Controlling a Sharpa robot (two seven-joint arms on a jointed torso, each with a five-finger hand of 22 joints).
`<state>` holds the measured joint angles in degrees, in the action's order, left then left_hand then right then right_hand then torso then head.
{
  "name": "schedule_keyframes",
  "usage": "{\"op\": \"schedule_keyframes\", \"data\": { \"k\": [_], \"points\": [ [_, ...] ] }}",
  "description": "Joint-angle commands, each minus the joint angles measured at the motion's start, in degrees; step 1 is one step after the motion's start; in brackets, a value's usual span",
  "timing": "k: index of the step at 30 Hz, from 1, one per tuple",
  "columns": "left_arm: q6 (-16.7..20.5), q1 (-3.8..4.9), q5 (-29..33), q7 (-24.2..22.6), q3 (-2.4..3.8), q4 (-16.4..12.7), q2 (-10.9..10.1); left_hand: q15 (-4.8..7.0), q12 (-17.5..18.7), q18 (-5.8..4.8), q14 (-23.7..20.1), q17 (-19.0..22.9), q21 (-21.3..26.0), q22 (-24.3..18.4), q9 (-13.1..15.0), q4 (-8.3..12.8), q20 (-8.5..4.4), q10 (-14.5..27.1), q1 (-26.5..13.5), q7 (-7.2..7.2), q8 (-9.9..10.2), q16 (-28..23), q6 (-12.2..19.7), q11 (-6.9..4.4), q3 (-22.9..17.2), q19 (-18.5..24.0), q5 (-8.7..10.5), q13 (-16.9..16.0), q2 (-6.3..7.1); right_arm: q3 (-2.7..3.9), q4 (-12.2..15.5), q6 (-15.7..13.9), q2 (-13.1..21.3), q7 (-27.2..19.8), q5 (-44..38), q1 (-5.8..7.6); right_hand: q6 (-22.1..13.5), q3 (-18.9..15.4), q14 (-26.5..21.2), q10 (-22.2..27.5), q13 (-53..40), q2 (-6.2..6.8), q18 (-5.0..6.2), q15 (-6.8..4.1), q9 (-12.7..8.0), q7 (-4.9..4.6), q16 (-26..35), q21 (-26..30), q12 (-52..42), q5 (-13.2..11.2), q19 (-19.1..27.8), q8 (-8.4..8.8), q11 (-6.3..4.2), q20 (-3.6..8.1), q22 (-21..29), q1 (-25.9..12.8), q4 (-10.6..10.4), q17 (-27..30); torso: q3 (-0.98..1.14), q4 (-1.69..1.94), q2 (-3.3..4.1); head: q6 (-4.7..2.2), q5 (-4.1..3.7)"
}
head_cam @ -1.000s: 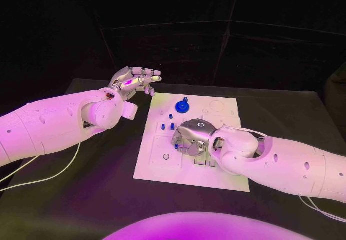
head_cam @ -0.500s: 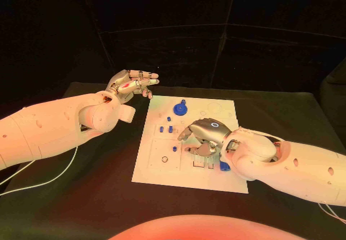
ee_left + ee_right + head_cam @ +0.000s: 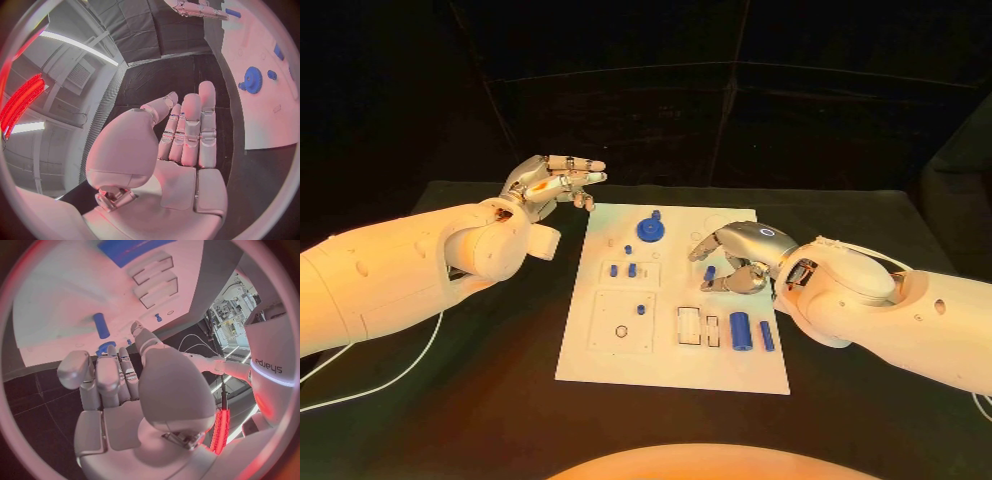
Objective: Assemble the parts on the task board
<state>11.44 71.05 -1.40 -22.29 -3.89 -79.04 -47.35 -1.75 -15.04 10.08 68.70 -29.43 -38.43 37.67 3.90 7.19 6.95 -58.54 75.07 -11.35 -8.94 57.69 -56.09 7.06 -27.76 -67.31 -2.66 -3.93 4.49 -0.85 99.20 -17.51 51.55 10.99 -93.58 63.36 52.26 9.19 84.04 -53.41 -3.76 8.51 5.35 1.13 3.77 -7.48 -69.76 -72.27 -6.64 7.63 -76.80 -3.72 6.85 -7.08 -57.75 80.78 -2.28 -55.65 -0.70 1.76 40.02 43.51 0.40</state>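
The white task board [image 3: 610, 360] lies in the middle of the black table. A blue gear [image 3: 651, 228] stands near its far edge, with small blue pegs [image 3: 623, 270] below it. Two blue cylinders [image 3: 740, 330] lie at the board's right, beside the rectangular slots [image 3: 689, 325]. My right hand [image 3: 740, 255] hovers over the board's right middle, fingers bent down, fingertips [image 3: 718, 283] next to a blue peg [image 3: 710, 274]. That peg [image 3: 100, 325] is between my right hand's fingers and thumb. My left hand [image 3: 553, 180] is raised off the board's far left corner, fingers straight and empty [image 3: 181, 145].
A square recess with a small ring [image 3: 622, 332] sits at the board's left front. White cables [image 3: 387, 370] trail on the table under my left arm. Black tabletop surrounds the board [image 3: 262, 115] on all sides.
My right hand has moved from the slots near the board's front toward its far right middle, uncovering two blue cylinders. My left hand has stayed raised.
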Motion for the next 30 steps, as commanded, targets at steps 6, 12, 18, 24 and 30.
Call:
{"op": "schedule_keyframes", "data": {
  "k": [6, 12, 18, 24, 30],
  "points": [
    [-0.8, 0.08, 0.2, -0.2, -0.02, 0.1, 0.1, 0.11, -0.2, 0.38, -0.5, 0.1, 0.3, -0.1, 0.0, 0.4, 0.12, 0.4, 0.5, 0.12, -0.4, -0.2, 0.3, 0.00, 0.0, 0.5, -0.28, 0.1, -0.10, 0.09, -0.7, 4.7, 0.1, 3.3, -2.0, 0.29, -0.1, -1.1, 0.0, -0.4, -0.1, -0.34, 0.99, 0.32, 0.1, 0.53, 0.3, 0.7, -1.0, -0.4, 0.3, 0.03, -0.17, -0.33, 0.8, 1.1, -0.3, 1.0, 0.01, 0.14, 0.06, -0.05, -0.23],
    [-0.9, 0.08, 0.2, -0.2, -0.05, 0.2, 0.2, 0.11, -0.2, 0.38, -0.5, 0.1, 0.3, -0.1, 0.0, 0.4, 0.12, 0.4, 0.5, 0.12, -0.4, -0.2, 0.3, 0.00, 0.0, 0.5, -0.28, 0.1, -0.10, 0.10, -1.4, 5.8, -1.1, 4.0, -2.6, 0.31, 2.0, -0.7, 0.1, -4.0, -0.2, -2.40, 0.99, -0.31, 0.3, 0.02, 0.2, 0.7, -3.5, -0.7, 0.2, -0.37, -1.02, 0.15, 0.7, 2.5, -0.3, 1.1, 0.00, 0.19, 0.07, -0.01, -0.29],
    [-1.0, 0.08, 0.2, -0.2, -0.06, 0.2, 0.2, 0.11, -0.2, 0.38, -0.5, 0.1, 0.3, -0.1, 0.0, 0.4, 0.12, 0.4, 0.5, 0.12, -0.4, -0.2, 0.3, 0.00, 0.0, 0.5, -0.28, 0.1, -0.10, 0.10, -2.1, 5.9, -1.7, 4.7, -3.5, 0.31, 3.9, 1.7, 0.0, -5.8, 0.2, -3.82, 0.86, -0.82, 0.3, -0.47, 0.7, 0.5, -4.1, -3.1, -0.4, -0.50, -1.49, 0.64, 0.3, 3.4, -0.2, 1.9, -0.03, 0.23, 0.05, 0.02, -0.34],
    [-1.0, 0.08, 0.2, -0.1, -0.06, 0.2, 0.2, 0.10, -0.3, 0.38, -0.5, 0.1, 0.3, -0.1, 0.0, 0.4, 0.12, 0.4, 0.5, 0.12, -0.4, -0.2, 0.3, 0.00, 0.0, 0.5, -0.28, 0.1, -0.12, 0.10, -2.4, 5.9, -2.0, 4.8, -3.8, 0.31, 5.3, 3.6, 0.0, -6.7, 0.2, -3.99, 0.82, -0.97, 0.3, -0.84, 0.8, 0.4, -3.8, -3.6, -0.6, -0.61, -1.62, 0.84, 0.2, 3.5, -0.2, 2.1, 0.05, 0.13, 0.09, 0.17, -0.12],
    [-1.0, 0.08, 0.2, -0.1, -0.07, 0.3, 0.2, 0.10, -0.3, 0.37, -0.5, 0.1, 0.3, -0.1, 0.0, 0.4, 0.13, 0.4, 0.5, 0.11, -0.5, -0.2, 0.3, 0.01, 0.0, 0.5, -0.27, 0.1, -0.13, 0.10, -2.3, 5.9, -2.1, 4.7, -3.9, 0.31, 6.1, 5.4, 0.1, -7.6, 0.3, -3.89, 0.79, -1.05, 0.2, -0.94, 0.8, 0.3, -3.6, -3.7, -0.7, -0.54, -1.70, 0.94, 0.0, 3.4, -0.4, 2.1, 0.02, 0.14, 0.04, 0.26, -0.24]
  ]
}}
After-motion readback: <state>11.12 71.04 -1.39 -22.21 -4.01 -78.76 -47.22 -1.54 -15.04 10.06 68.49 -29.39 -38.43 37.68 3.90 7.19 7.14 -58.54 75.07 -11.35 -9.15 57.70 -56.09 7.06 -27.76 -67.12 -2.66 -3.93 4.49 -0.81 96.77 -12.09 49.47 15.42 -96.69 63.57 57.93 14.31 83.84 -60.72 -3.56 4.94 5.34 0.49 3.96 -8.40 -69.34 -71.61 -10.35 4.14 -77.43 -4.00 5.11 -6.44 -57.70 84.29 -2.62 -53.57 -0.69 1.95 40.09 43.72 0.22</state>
